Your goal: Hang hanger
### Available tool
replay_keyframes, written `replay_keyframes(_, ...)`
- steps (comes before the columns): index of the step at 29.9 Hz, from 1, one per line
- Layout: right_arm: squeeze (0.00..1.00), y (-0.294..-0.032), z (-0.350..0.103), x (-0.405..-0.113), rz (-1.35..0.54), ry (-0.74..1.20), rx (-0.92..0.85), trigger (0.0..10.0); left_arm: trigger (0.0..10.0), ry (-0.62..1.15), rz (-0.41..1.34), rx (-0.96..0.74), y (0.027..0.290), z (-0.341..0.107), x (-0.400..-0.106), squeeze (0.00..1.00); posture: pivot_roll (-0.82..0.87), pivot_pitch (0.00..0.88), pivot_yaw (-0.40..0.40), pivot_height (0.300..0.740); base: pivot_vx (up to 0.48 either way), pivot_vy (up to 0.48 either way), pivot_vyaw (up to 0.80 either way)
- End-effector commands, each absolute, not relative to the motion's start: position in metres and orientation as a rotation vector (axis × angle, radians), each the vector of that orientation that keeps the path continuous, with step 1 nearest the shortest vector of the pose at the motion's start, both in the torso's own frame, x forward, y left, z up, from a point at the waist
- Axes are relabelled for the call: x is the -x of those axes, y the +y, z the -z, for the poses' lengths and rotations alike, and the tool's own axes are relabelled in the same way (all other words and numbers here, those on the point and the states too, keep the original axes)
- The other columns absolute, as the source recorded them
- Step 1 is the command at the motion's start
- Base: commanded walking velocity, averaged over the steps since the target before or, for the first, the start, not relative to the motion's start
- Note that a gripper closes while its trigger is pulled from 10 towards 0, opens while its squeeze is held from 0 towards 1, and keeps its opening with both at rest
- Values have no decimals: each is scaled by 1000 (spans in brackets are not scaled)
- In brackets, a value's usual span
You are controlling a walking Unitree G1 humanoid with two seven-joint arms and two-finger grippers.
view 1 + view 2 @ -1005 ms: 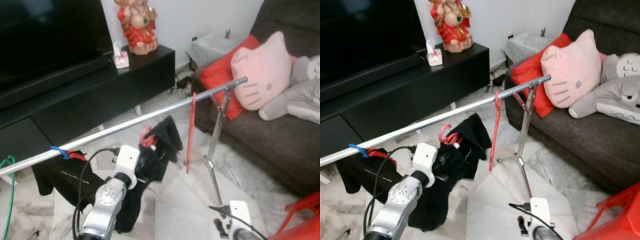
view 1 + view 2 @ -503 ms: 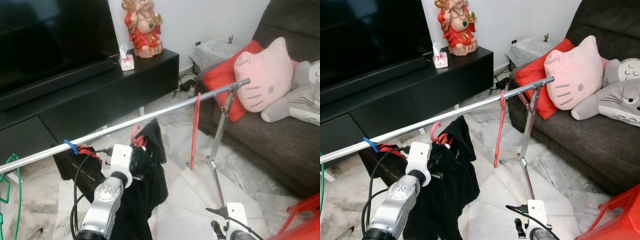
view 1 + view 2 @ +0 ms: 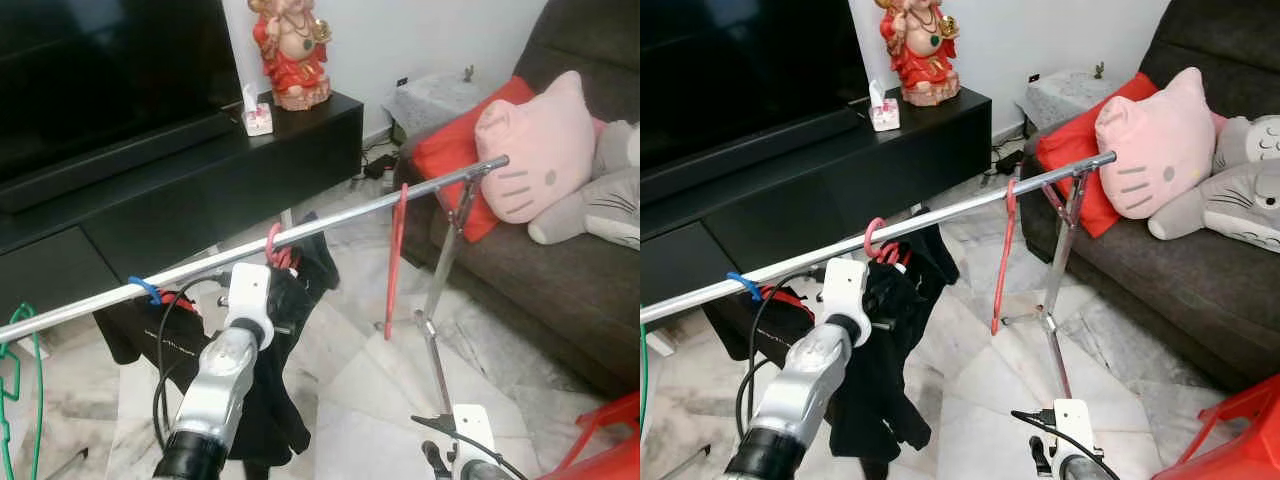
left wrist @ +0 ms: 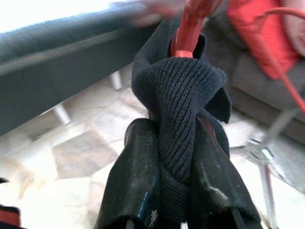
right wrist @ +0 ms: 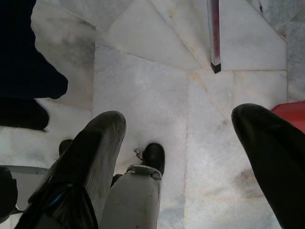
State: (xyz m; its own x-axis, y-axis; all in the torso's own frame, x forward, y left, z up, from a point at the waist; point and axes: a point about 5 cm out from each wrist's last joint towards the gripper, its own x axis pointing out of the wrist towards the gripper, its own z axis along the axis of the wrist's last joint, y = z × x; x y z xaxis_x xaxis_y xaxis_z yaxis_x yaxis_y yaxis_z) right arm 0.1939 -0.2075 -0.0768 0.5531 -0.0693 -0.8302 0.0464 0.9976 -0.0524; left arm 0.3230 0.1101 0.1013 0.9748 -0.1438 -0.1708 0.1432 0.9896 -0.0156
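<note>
Left gripper [image 4: 178, 157] raised under rail [image 3: 330, 220], 2 fingers [image 4: 138, 176] pinching black knit garment [image 4: 181, 109] at collar, just below red hanger [image 3: 274, 243] neck. Hook just above gripper, at rail, seemingly over it; seating unclear. Likely light load; cloth soft, may slip on hanger. Stiff neck looks firmer hold. Right gripper [image 5: 181, 143] low over floor, fingers spread, idle.

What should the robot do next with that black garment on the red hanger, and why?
Probably lower it slightly so the hook settles on the rail, then let go. The left gripper is clamped on the black garment below the red hanger, whose hook already loops at the rail.
</note>
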Motion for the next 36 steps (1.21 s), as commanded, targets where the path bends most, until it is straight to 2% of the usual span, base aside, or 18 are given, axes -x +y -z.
replay_keyframes(1, 0, -206, 77, -195, 59, 983, 30, 10000, 10000, 154, 90, -10, 118, -110, -329, 0, -141, 0, 55, 732, 0, 0, 0)
replay_keyframes(13, 0, -203, 78, -194, 54, 985, 27, 10000, 10000, 244, -32, -9, 133, -103, -334, 0, -146, 0, 76, 732, 0, 0, 0)
replay_keyframes(24, 0, -202, 78, -194, 51, 985, 26, 10000, 10000, 291, -63, -7, 137, -96, -332, 0, -147, 0, 80, 732, 0, 0, 0)
replay_keyframes(36, 0, -202, 77, -195, 47, 986, 33, 10000, 10000, 378, -4, -59, 130, -82, -326, 0, -154, 0, 92, 732, 0, 0, 0)
